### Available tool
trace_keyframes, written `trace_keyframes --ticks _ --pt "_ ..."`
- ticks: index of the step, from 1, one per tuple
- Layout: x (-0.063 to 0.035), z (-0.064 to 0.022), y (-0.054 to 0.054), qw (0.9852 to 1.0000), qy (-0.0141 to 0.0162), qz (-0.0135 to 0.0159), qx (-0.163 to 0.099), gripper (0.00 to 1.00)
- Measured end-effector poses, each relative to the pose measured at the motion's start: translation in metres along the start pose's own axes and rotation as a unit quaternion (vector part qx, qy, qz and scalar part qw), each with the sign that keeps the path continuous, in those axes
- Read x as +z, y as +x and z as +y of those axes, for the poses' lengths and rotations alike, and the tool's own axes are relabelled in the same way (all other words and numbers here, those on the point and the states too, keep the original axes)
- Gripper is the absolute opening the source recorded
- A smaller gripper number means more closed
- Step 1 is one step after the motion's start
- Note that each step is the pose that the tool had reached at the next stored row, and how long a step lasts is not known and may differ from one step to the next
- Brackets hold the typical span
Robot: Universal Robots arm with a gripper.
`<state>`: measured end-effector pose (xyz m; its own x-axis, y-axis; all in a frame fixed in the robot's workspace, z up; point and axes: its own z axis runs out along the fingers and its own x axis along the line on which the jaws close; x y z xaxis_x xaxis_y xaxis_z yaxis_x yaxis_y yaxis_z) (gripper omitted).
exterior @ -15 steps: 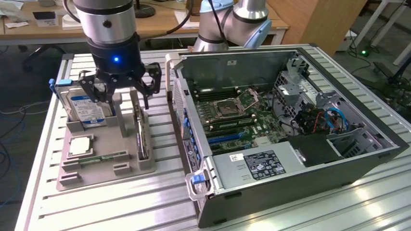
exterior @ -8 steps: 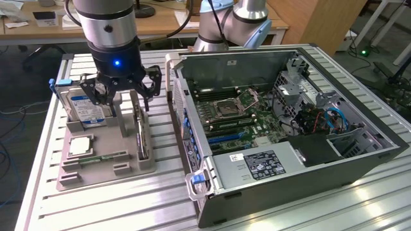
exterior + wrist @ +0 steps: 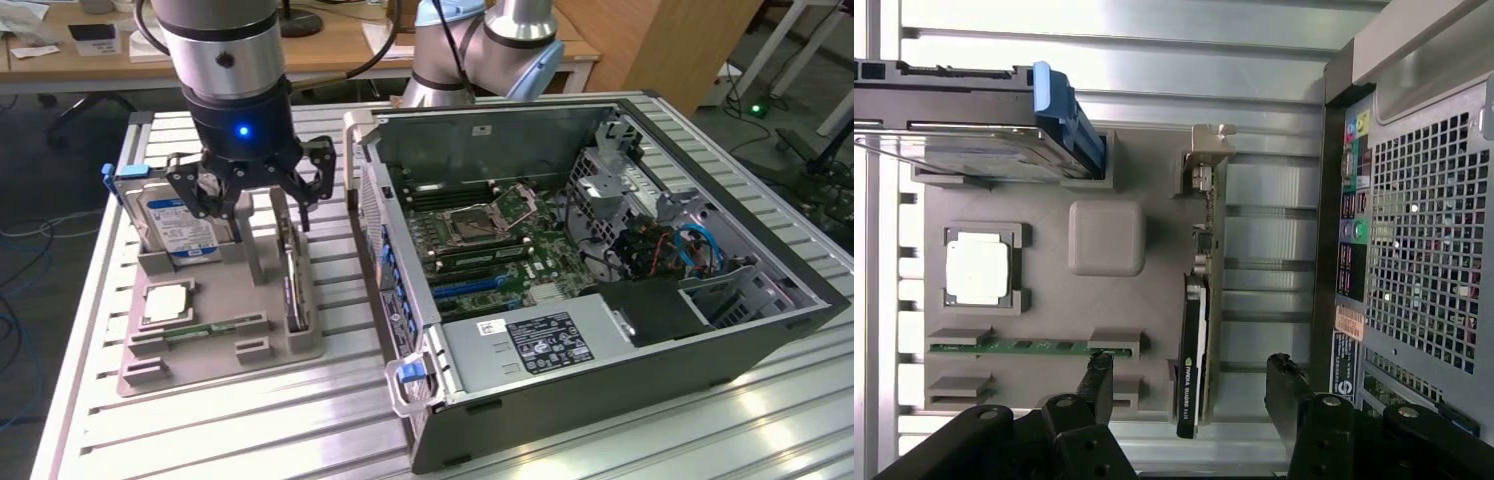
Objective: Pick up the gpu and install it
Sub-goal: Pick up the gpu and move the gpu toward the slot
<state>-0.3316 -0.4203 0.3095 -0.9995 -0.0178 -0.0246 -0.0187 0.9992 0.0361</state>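
The gpu stands on its thin edge in a slot of the grey holder on the exterior view's left. In the wrist view the gpu shows as a narrow dark card with a silvery bracket at its far end. My gripper hangs open above the holder, over the card's bracket end and beside the hard drive. Seen from the wrist, my gripper has one dark finger on each side of the card, both apart from it. Nothing is held.
The holder also carries a silver hard drive with a blue-white label, a square processor and a green memory stick. An open computer case lies close beside the holder, motherboard exposed. All of it rests on a slatted metal table.
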Motion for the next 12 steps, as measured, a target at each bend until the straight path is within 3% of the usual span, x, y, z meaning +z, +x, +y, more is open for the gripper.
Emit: trace_keyframes --ticks 12 --pt "0.0063 -0.0003 -0.004 1.0 0.0016 0.0001 0.0 0.72"
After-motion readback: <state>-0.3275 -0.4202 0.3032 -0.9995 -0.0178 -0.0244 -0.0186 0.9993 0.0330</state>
